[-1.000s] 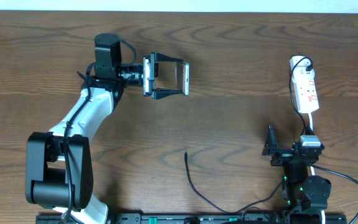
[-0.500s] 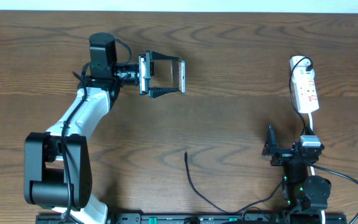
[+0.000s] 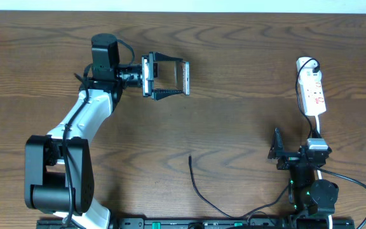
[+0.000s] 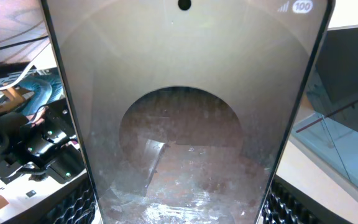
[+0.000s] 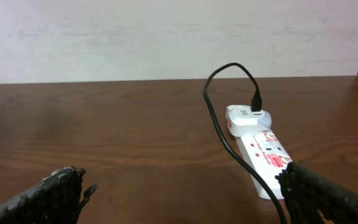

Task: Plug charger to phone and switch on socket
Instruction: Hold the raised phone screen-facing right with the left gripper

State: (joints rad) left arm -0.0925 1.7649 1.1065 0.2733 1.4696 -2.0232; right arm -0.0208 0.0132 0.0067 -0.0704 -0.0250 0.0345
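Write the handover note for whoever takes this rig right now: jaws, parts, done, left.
Left gripper: jaws shut on the flat dark glass-fronted phone, far left-centre of the wooden table, screen towards the wrist camera.
Right gripper: jaws open, empty, near right.
Thin black charger cable: its plug tip lies free on the table, near centre.
Narrow white plastic power strip: far right; a black lead is plugged into the white adapter at its end.
Done: phone gripped.
Left: plug tip into phone, switch strip on; switch state unreadable.
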